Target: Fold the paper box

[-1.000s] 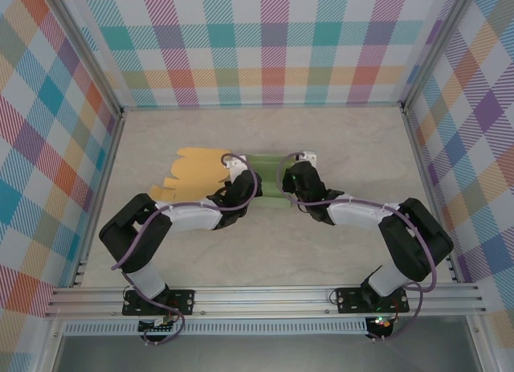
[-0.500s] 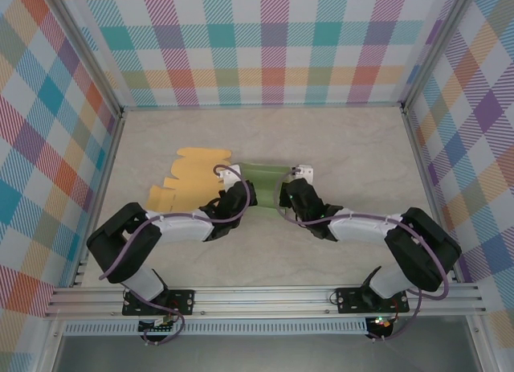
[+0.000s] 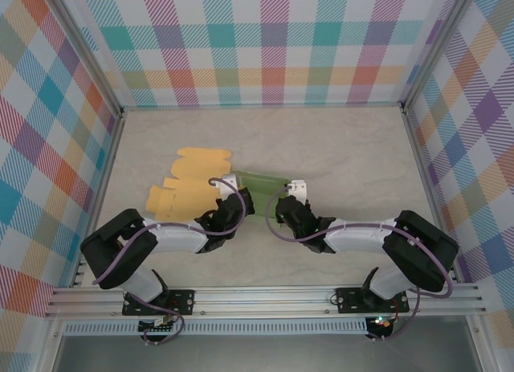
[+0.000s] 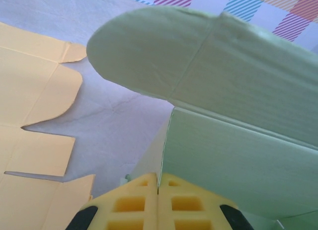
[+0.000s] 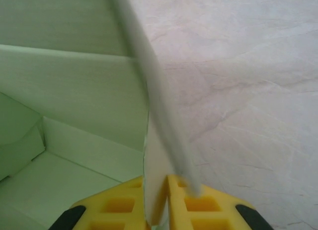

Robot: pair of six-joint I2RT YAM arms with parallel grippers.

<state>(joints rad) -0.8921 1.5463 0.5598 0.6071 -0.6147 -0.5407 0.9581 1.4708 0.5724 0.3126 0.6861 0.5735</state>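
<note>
The paper box (image 3: 261, 181) is pale green and partly formed, standing on the marble-look table between my two grippers. In the top view my left gripper (image 3: 238, 197) grips its left wall and my right gripper (image 3: 283, 202) its right wall. The left wrist view has the yellow fingertips (image 4: 144, 183) pressed together on the thin edge of the box (image 4: 238, 140), under a rounded flap (image 4: 149, 51). My right gripper (image 5: 156, 181) is shut on a side panel, with the box's interior (image 5: 74, 101) to its left.
A flat orange box blank (image 3: 186, 183) lies on the table just left of the green box, close to my left arm; it also appears as the orange blank (image 4: 35, 91) beside the left gripper. Bare table (image 3: 353, 155) stretches right and back to checked walls. A metal rail (image 3: 265, 296) runs along the near edge.
Both grippers have drawn back toward the near edge, bringing the green box with them. The orange blank has stayed where it was.
</note>
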